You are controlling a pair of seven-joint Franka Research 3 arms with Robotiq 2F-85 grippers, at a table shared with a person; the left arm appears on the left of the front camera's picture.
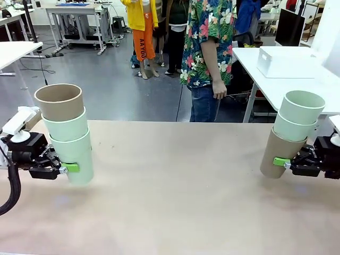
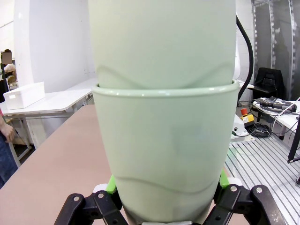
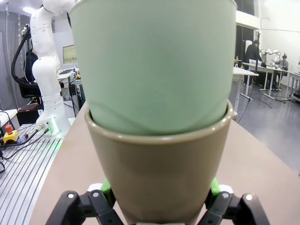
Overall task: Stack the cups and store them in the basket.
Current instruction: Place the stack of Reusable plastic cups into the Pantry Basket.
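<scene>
- The left stack (image 1: 66,133), two mint cups under a tan one, is held at the left side of the table (image 1: 180,180). The right stack (image 1: 292,133), a tan cup bearing two mint ones, leans at its right side.
- Likely risk: only each bottom cup is pinched, so a tilt or jolt could shed the loosely nested upper cups.
- The left gripper (image 1: 69,168) and right gripper (image 1: 280,161) each clamp their stack's lowest cup, one pad on either side of its wall.
- The white basket (image 1: 284,62) sits on another table beyond the table's far right corner.

Matte, smooth plastic-looking cups (image 1: 69,141)
</scene>
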